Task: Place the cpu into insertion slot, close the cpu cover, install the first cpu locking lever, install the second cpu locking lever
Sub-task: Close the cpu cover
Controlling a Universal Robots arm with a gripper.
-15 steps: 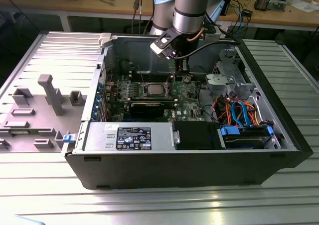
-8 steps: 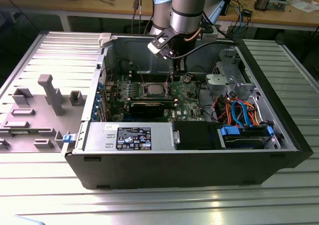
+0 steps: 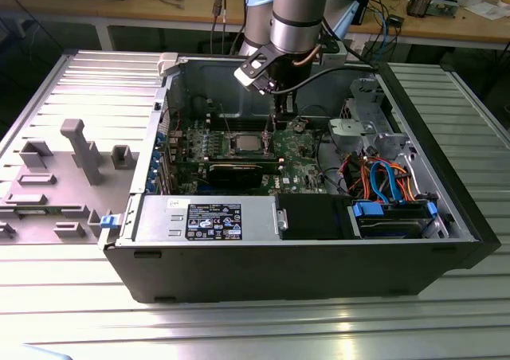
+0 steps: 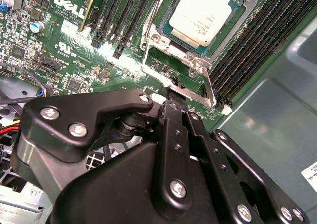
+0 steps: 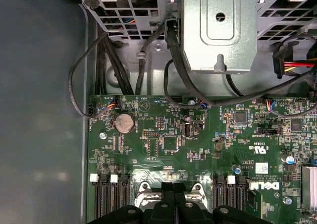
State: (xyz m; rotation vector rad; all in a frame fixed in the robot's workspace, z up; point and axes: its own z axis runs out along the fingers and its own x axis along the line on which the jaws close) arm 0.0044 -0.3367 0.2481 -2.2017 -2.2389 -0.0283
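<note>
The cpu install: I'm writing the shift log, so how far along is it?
Done: the cpu sits in the insertion slot, with the cpu cover still open beside it. In hand: the gripper is at the raised cpu cover beside the socket. Left: closing the cover, then both locking levers.

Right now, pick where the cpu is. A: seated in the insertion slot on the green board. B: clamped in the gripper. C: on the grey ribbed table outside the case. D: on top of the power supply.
A: in the second wrist view the cpu lies flat, silver face up, inside the metal rim of the insertion slot, between the memory slots.
</note>
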